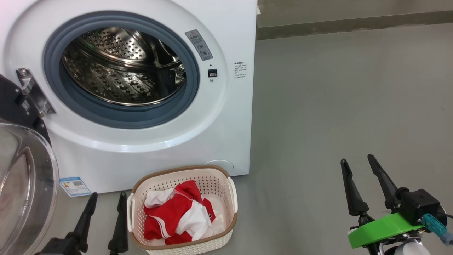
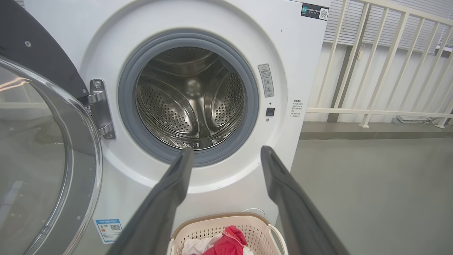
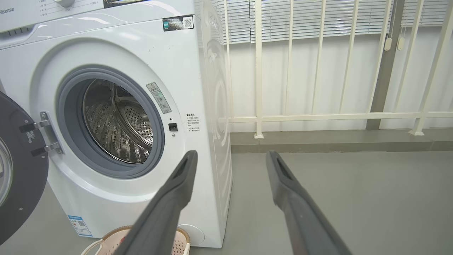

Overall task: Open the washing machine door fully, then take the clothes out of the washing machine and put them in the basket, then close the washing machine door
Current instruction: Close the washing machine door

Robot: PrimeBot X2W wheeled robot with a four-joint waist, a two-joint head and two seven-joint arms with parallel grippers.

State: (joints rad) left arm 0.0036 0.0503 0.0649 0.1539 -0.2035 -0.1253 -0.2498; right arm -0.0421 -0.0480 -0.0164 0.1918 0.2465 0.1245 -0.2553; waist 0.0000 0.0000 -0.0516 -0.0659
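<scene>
One basket [image 1: 231, 226] holds one heap of clothes [image 1: 177, 216].

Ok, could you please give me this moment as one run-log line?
door: open | drum: looks empty | clothes: in basket | left gripper: open | right gripper: open | likely next: close door

Head view: the left edge is cutting off the washing machine door [image 1: 24, 184], leaving part of its glass and black rim showing at lower left. The top edge is cropping the washing machine [image 1: 219, 117] above the drum opening. The bottom edge is clipping the foot of the basket [image 1: 184, 169] and the base of the left gripper [image 1: 108, 193]. The clothes [image 1: 177, 216] are lying bunched; their folds are hiding the lower layers and most of the basket floor. The printed labels [image 1: 240, 71] and blue sticker [image 1: 75, 186] are showing too small to read.

Left wrist view: the bottom edge is cutting the basket down to its far rim, and the gripper's fingers are flanking both its ends.
</scene>
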